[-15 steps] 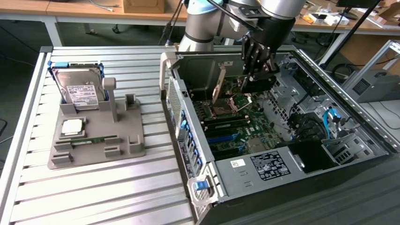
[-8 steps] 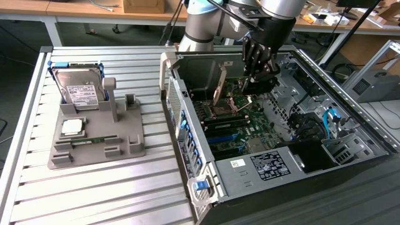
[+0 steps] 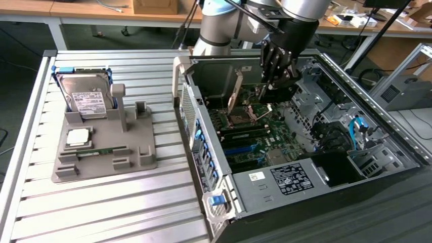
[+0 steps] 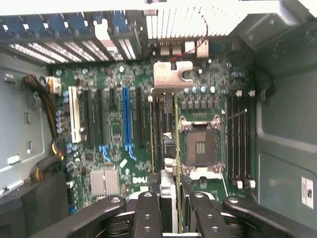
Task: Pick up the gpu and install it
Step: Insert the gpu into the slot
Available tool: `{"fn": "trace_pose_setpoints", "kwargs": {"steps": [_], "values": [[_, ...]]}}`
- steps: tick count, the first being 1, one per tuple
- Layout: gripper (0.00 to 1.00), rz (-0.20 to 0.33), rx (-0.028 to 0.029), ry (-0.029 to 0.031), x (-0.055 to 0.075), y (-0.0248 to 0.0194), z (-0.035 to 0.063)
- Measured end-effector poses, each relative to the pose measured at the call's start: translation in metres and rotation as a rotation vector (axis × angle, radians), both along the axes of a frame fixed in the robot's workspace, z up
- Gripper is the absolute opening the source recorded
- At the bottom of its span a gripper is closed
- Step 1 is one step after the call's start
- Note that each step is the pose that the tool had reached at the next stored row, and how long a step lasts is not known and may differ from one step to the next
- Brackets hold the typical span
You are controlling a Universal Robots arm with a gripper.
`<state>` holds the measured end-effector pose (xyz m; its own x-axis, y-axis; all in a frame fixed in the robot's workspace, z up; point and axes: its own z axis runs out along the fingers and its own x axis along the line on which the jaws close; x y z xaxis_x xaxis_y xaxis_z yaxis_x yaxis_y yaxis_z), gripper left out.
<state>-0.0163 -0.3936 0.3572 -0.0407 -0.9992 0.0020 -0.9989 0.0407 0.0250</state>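
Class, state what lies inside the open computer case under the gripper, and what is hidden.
Inside the computer case: a green motherboard with processor socket and blue slot. The gpu, held edge-on by the gripper, hides the board directly beneath it.

Silvery tubular arm with pale-blue joint caps and a black cable alongside — its gripper black, with linked fingers on round pivot pins.

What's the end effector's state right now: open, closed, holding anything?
End effector: closed on the gpu, held edge-on between its fingers.
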Motion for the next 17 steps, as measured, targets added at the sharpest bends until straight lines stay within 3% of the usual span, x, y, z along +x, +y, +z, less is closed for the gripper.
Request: {"fn": "trace_pose_setpoints", "kwargs": {"steps": [1,7,17], "values": [[0.27,0.000,-0.0003,0.0071,0.000,0.0000,0.0000],[0.27,0.000,0.0001,0.0071,0.000,-0.0003,-0.0003],[0.27,0.000,-0.0012,0.0072,0.000,-0.0101,-0.0031]]}}
